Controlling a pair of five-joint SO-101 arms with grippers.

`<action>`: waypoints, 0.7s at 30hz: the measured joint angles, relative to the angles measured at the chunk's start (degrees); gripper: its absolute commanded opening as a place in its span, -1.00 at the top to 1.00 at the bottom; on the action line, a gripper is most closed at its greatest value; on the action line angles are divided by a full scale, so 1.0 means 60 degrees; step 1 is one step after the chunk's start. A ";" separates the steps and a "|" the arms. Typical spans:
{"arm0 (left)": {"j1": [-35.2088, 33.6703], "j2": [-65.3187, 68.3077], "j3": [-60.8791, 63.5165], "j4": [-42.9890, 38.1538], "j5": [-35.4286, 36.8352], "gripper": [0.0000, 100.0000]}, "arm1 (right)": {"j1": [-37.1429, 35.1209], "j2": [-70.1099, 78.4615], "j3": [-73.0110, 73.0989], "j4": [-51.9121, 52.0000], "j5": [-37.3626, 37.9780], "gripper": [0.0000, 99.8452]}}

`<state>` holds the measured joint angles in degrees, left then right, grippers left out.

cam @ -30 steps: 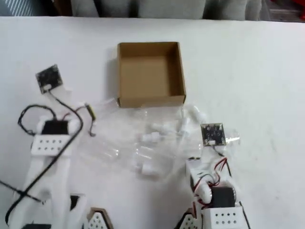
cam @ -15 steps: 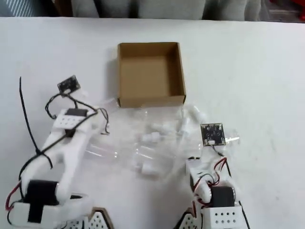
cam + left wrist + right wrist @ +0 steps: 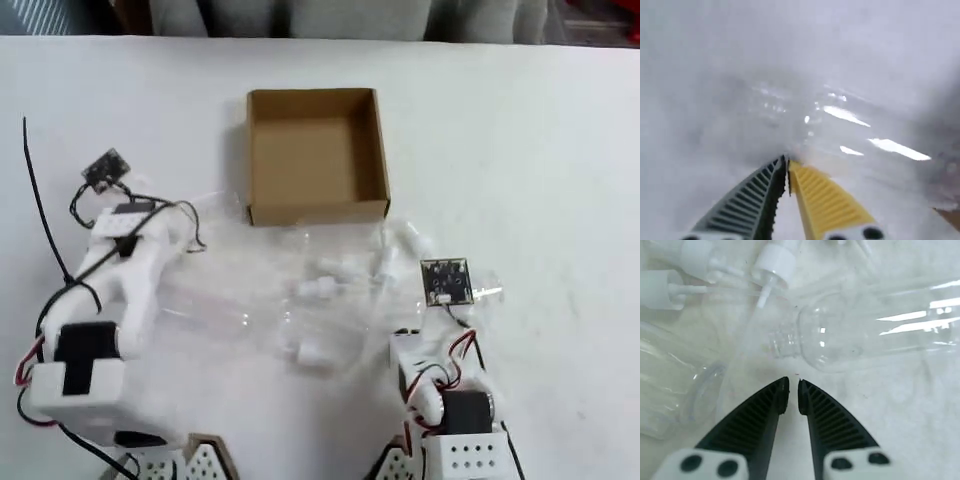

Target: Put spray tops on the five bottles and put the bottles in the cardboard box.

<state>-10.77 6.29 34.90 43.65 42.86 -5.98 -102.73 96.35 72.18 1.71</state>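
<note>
Several clear bottles [image 3: 250, 300] lie uncapped in a loose heap in front of the open cardboard box [image 3: 315, 155], with white spray tops [image 3: 318, 287] scattered among them. My left arm [image 3: 125, 260] stretches up the left side of the heap. Its gripper [image 3: 787, 164] is shut on the end of a blurred clear bottle [image 3: 855, 135]. My right arm [image 3: 445, 385] sits at the near right. Its gripper [image 3: 790, 389] is shut on nothing, just short of the open neck of a lying bottle [image 3: 865, 330]. Spray tops [image 3: 775, 262] lie beyond that neck.
The box is empty inside, and a corner of it [image 3: 947, 216] shows in the left wrist view. Another clear bottle [image 3: 670, 395] lies beside the right gripper. Black cables [image 3: 40, 215] loop off the left arm. The white table [image 3: 540, 150] stretches right of the box.
The left arm unfolded and swung in toward the bottles, then drew back a little to the left. The bottle at the left gripper has shifted left; the right arm and the other bottles have not moved.
</note>
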 measured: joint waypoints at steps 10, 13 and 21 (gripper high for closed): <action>-0.0542 0.1817 -0.2447 0.1084 0.0029 0.94 | 0.0000 0.0000 0.0000 0.0000 0.0000 0.97; -0.0601 0.1949 -0.2960 0.1670 0.0029 0.94 | 0.0000 0.0000 0.0000 0.0000 0.0000 0.97; -0.0674 0.1963 -0.4059 0.2872 0.0718 0.79 | 0.0000 0.0000 0.0000 0.0000 0.0000 0.97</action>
<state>-14.81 18.07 10.55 60.88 47.16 -5.98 -102.73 96.35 72.18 1.71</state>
